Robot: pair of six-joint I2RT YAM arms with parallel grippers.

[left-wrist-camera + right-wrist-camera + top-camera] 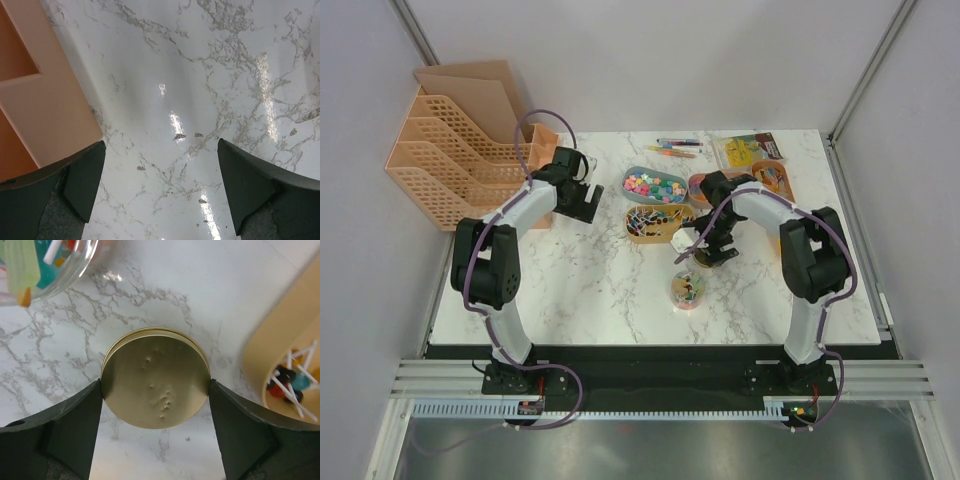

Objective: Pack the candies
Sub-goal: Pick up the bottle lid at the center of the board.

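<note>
Plainly, grey walls (620, 60) enclose the marble table (590, 285).

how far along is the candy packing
Done: the clear jar already holds some candies. In hand: the right fingers are shut on the gold lid, which is held above the marble table beside the jar. Left: probably capping the jar, though plenty of loose candies sit in the grey tray. The left fingers are open and hold nothing.
</note>
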